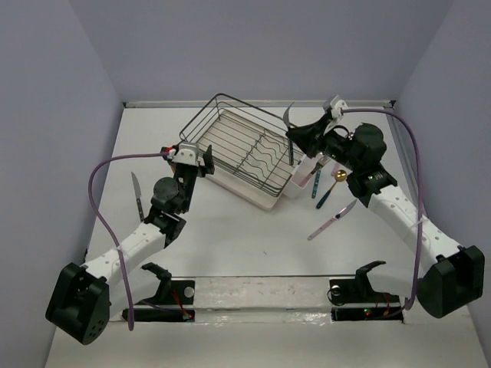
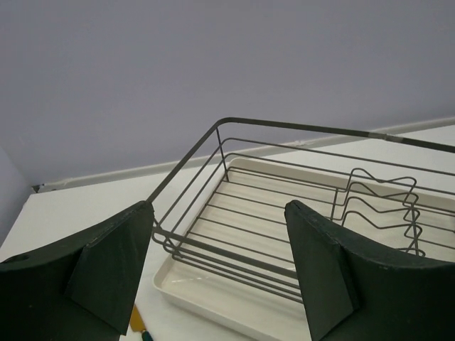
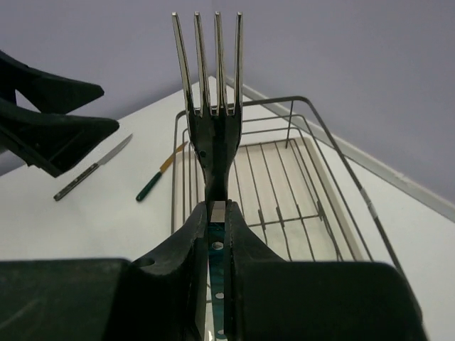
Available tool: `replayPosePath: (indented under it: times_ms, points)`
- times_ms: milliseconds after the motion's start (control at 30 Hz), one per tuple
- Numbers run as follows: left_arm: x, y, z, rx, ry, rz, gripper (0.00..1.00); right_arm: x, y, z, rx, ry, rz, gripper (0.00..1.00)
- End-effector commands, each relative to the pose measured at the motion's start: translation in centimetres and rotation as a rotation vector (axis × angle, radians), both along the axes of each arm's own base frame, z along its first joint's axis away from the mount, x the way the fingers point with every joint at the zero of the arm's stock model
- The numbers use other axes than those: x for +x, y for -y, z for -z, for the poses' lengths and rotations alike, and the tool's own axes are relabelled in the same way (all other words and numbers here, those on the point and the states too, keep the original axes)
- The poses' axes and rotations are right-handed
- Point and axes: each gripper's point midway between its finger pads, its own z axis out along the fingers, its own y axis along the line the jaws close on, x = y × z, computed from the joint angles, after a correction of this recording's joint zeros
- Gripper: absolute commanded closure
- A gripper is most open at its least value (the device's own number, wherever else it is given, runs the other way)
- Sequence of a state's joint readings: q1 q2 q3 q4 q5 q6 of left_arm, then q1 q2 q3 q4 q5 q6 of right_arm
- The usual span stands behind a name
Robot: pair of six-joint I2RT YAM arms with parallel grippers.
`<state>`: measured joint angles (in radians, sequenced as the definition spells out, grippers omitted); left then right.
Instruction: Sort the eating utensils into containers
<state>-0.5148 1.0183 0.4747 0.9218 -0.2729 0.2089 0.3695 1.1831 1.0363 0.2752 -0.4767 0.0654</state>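
I'm gripping the fork (image 3: pixel 210 106) in the R hand (image 3: pixel 217 213), shut on its teal handle, tines up, long axis near upright. I'm seeing the holder (image 1: pixel 301 181) just below it, on the rack's (image 1: pixel 238 146) right side, so R arm's nearer. L hand (image 2: pixel 219 213) is hanging wide open, empty, at the rack's left corner. Fork's slim w/ a shiny metal head.
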Motion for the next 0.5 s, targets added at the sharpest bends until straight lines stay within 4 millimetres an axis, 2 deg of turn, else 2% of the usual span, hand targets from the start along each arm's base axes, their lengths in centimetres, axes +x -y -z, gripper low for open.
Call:
replayPosePath:
  times_ms: [0,33,100,133,233,267,333,467]
  points:
    - [-0.7,-1.2,-0.4,-0.013,0.018,-0.035,0.14,-2.2,-0.1,-4.2,0.124,0.209,-0.033,1.00]
    - [-0.7,-1.3,-0.5,-0.017,0.019,-0.034,0.14,-2.1,0.0,-2.6,0.125,0.178,-0.021,1.00]
    - [-0.7,-1.3,-0.3,-0.014,0.015,-0.034,0.14,-2.2,0.5,-2.2,0.139,0.180,0.003,1.00]
    - [-0.7,-1.3,-0.3,-0.013,0.017,-0.033,0.14,-2.0,0.7,-1.3,0.140,0.161,0.020,1.00]
    - [-0.6,-1.1,-0.2,-0.008,0.013,-0.026,0.14,-1.9,1.3,-0.8,0.157,0.170,0.058,1.00]
    - [-0.6,-0.9,-0.2,-0.013,0.011,-0.018,0.14,-1.7,1.5,0.3,0.156,0.153,0.070,1.00]
    - [-0.6,-0.8,-0.3,-0.020,0.010,-0.012,0.14,-1.7,2.1,0.4,0.175,0.181,0.105,1.00]
    - [-0.5,-0.6,-0.1,-0.021,0.002,-0.002,0.14,-1.6,3.1,1.9,0.177,0.178,0.162,1.00]
